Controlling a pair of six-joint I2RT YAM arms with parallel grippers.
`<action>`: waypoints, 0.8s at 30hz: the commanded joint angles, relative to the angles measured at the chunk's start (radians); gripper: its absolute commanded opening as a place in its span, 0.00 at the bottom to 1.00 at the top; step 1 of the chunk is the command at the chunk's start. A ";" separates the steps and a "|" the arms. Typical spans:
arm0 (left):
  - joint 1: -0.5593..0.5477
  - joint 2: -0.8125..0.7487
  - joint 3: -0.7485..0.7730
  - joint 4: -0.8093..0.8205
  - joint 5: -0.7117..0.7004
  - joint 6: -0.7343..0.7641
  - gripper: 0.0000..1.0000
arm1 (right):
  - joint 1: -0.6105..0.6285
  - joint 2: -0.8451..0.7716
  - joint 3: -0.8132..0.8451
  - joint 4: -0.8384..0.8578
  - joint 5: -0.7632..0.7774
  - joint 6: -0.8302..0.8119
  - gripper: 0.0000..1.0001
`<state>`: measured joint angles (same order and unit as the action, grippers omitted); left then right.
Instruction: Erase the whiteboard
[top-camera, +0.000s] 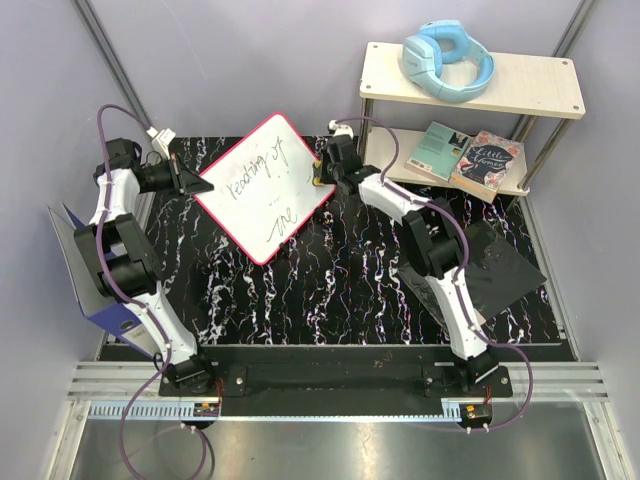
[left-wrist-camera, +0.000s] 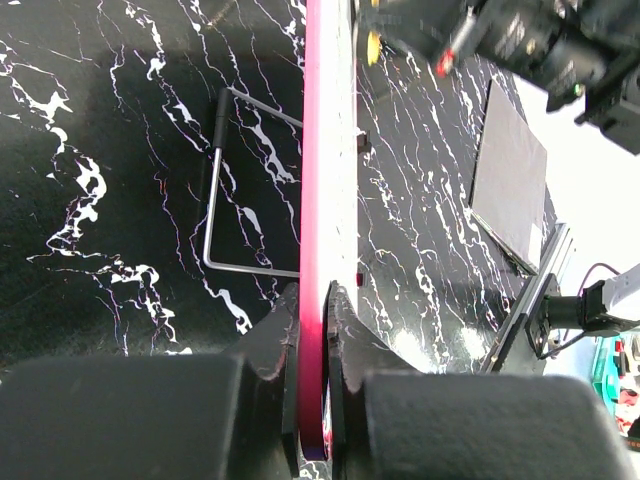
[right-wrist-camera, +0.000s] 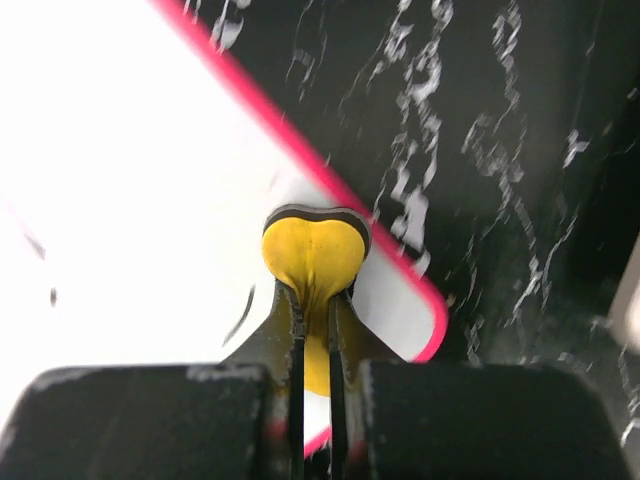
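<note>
The whiteboard (top-camera: 262, 188), white with a red-pink rim and dark handwriting, stands tilted on the black marbled table (top-camera: 330, 290). My left gripper (top-camera: 196, 183) is shut on its left corner. In the left wrist view the rim (left-wrist-camera: 325, 180) runs edge-on between the fingers of the left gripper (left-wrist-camera: 313, 345), and a wire stand (left-wrist-camera: 212, 200) shows behind the board. My right gripper (top-camera: 321, 174) is at the board's right corner, shut on a yellow eraser (right-wrist-camera: 313, 252). The right wrist view has that gripper (right-wrist-camera: 313, 312) pinching the eraser, which touches the white surface (right-wrist-camera: 120, 220) near the rounded corner.
A shelf (top-camera: 520, 85) at the back right carries blue headphones (top-camera: 450, 60) on top and two books (top-camera: 437, 150) (top-camera: 487, 163) below. A black flat pad (top-camera: 500, 265) lies right of the right arm. A blue-grey folder (top-camera: 85, 275) stands at the left edge.
</note>
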<state>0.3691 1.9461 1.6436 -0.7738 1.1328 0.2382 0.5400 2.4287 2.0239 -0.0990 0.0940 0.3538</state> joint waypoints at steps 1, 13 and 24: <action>-0.006 -0.007 0.019 0.093 -0.235 0.190 0.00 | 0.112 -0.080 -0.152 0.033 -0.111 -0.033 0.00; -0.007 -0.009 0.018 0.093 -0.215 0.174 0.00 | 0.284 -0.008 -0.074 0.018 -0.235 -0.050 0.00; -0.009 -0.006 0.019 0.091 -0.206 0.161 0.00 | 0.368 0.089 0.183 -0.077 -0.099 -0.094 0.00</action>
<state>0.3759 1.9465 1.6436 -0.7727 1.1290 0.2443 0.8833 2.4207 2.1372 -0.0868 0.0349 0.2810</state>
